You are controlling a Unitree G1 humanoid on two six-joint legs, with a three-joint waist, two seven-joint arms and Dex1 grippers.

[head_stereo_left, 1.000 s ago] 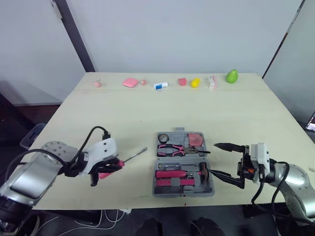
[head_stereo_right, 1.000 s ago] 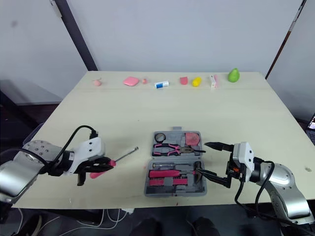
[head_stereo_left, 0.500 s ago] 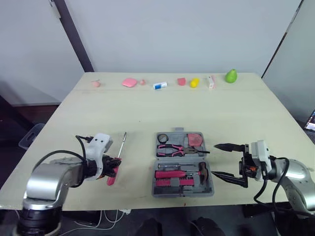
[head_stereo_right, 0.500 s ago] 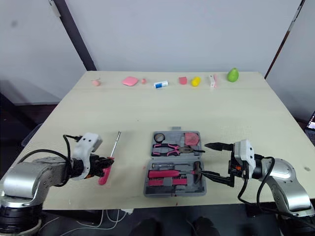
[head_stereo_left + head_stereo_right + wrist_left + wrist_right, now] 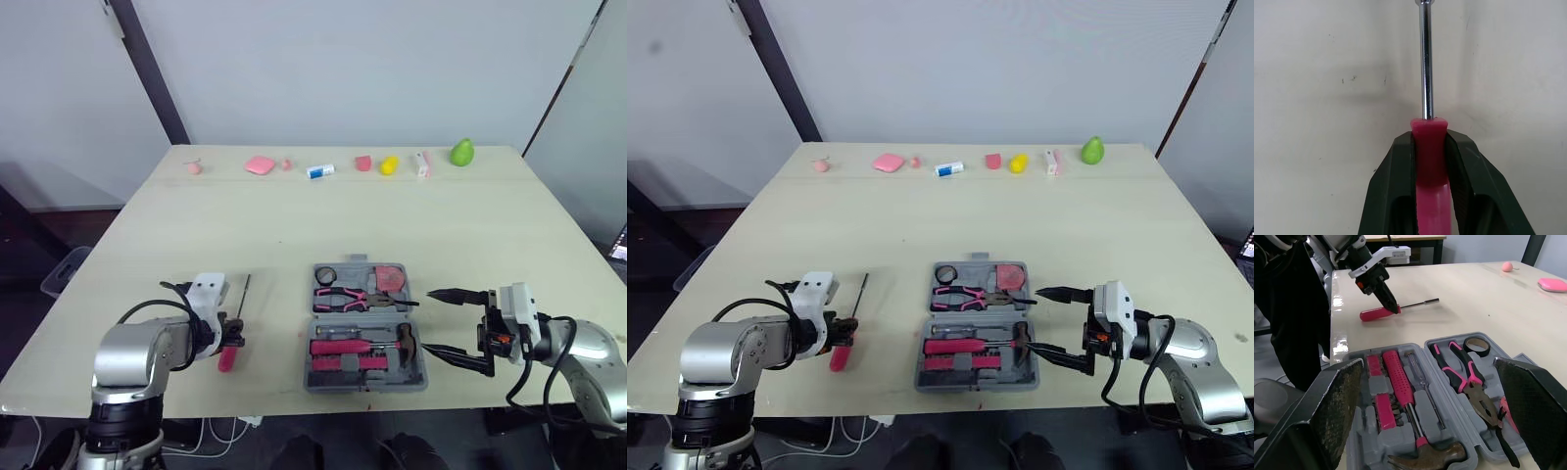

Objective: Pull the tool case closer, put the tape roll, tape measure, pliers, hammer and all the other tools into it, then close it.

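Note:
The grey tool case lies open near the table's front edge. It holds the tape roll, a pink tape measure, pink-handled pliers, a hammer, a clear-handled screwdriver and pink bit holders. To its left, my left gripper is shut on the pink handle of a screwdriver. The screwdriver sits low over the table with its steel shaft pointing away from me. My right gripper stands wide open just right of the case, holding nothing.
Along the table's far edge runs a row of small items: pink pieces, a blue-white tube, a yellow piece and a green pear. Bare tabletop lies between that row and the case.
My left arm has swung the screwdriver from pointing right to pointing away and lowered it toward the table. The right gripper has stayed put.

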